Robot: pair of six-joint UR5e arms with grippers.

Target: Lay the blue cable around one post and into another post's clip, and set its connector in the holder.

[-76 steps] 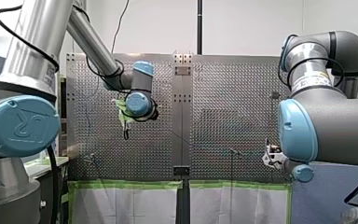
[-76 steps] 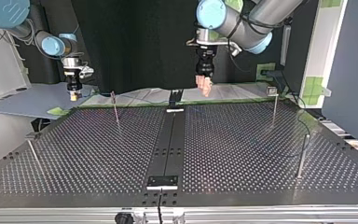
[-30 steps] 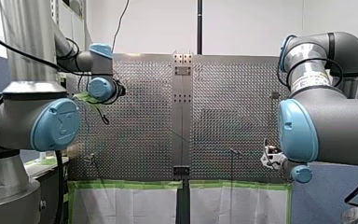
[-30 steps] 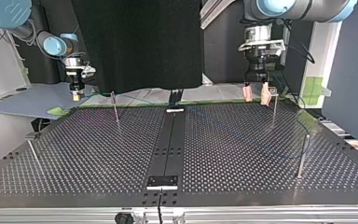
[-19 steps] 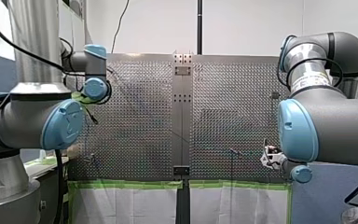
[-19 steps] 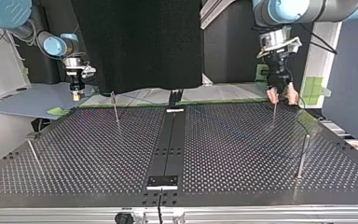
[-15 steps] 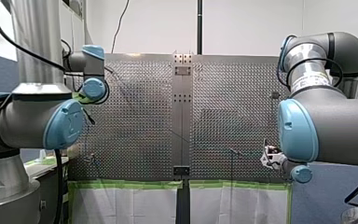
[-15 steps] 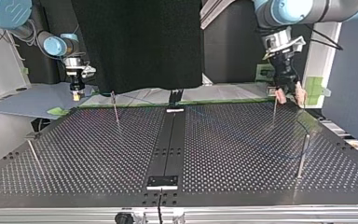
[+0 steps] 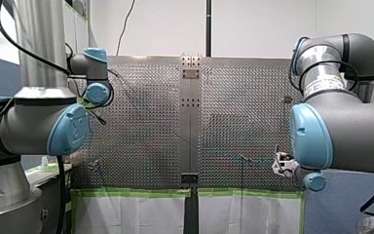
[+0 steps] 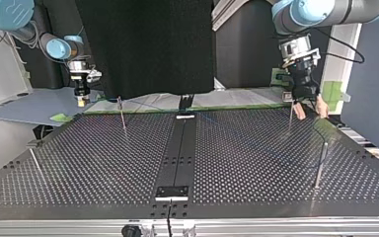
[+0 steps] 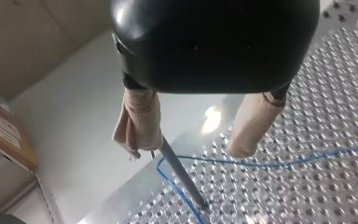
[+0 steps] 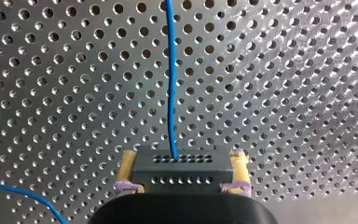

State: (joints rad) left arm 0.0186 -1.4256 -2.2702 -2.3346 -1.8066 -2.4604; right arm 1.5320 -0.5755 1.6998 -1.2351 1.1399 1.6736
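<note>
My right gripper (image 12: 182, 189) is shut on a dark grey connector block (image 12: 182, 167), held over the perforated table. The blue cable (image 12: 170, 84) leaves the block and runs ahead across the plate. In the top view this gripper (image 10: 81, 101) hangs at the far left, beyond the table's back edge. My left gripper (image 10: 309, 109) stands open at the top view's right, its beige pads (image 11: 254, 123) empty and just above the plate. A thin post (image 11: 179, 170) rises right beside one pad. The blue cable (image 11: 261, 164) lies on the plate and bends around this post's foot.
Other thin posts stand on the table: one back left (image 10: 122, 113), one at the left edge (image 10: 35, 163), one at the right (image 10: 321, 165). A black strip (image 10: 177, 148) runs down the middle to a small black block (image 10: 172, 192) at the front edge.
My left arm has swung toward the top view's right, past the back right post, and come down beside it with its gripper open. My right arm has not moved.
</note>
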